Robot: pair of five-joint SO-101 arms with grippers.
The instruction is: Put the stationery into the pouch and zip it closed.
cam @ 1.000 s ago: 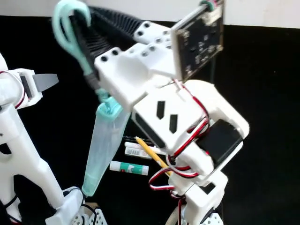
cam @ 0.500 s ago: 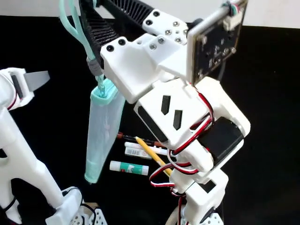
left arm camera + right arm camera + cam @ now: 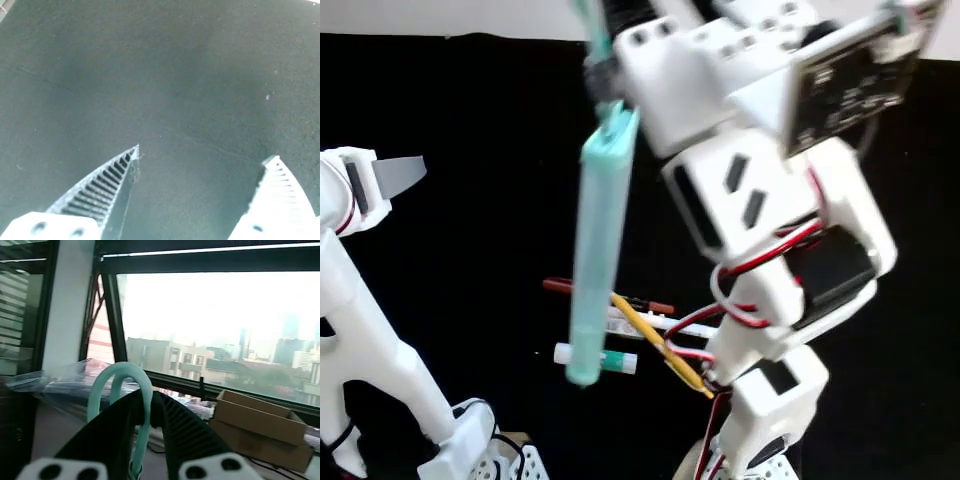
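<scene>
Right arm lifts the hanging pouch and swings it right

The right gripper [image 3: 610, 18], clamped on the teal cord loop [image 3: 120, 385], has risen to the top edge of the high view and moved right. The translucent teal zip pouch [image 3: 600, 250] that slanted down to the left a second ago now hangs almost straight. Its lower end has travelled right and now sits in front of the white glue stick [image 3: 620, 362] rather than left of it. The dark red-brown pen [image 3: 570, 287] and more of the yellow pencil [image 3: 655, 340] have come into sight. The left gripper [image 3: 400, 175] has drawn slightly left.
</scene>
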